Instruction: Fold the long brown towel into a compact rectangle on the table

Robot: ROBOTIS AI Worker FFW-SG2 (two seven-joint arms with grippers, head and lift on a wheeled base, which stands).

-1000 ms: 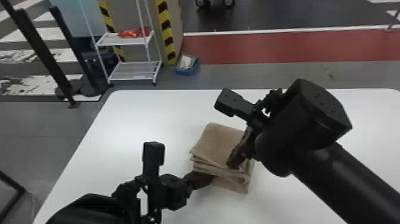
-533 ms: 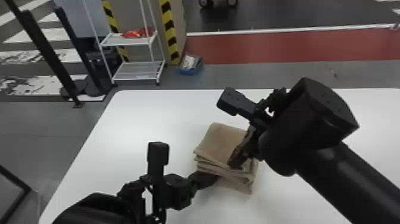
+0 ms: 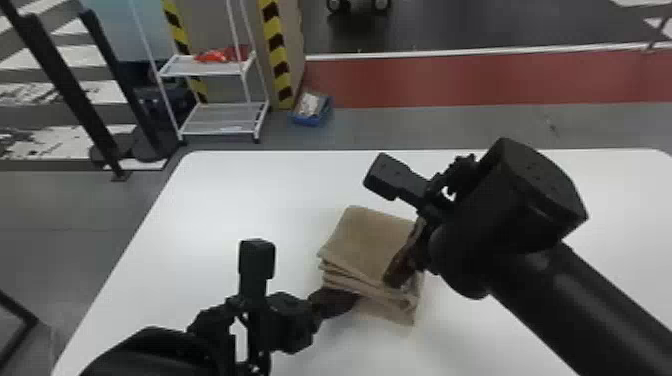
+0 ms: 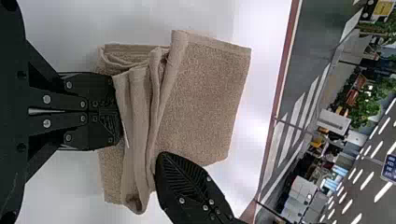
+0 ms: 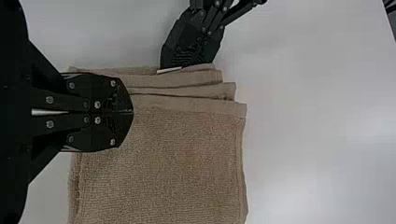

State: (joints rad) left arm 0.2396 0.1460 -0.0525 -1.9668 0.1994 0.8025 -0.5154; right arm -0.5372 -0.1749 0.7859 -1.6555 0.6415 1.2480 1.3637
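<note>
Right arm (image 3: 575,295): smooth black cylinder. Wrist housing (image 3: 525,200): black, rounded, its end cap (image 3: 545,175) marked by small dark dots. Left of this housing: an angular black block (image 3: 387,175); right gripper (image 3: 396,276) and left gripper (image 3: 350,301), both black, with silvery screws (image 5: 97,120) and ribbed fingers (image 4: 180,172).

No text, label, brand or number is being made out legibly. In the left wrist view, white marks are being shown on a blue sign (image 4: 389,167) in the background, but they are being seen too small to be read.
</note>
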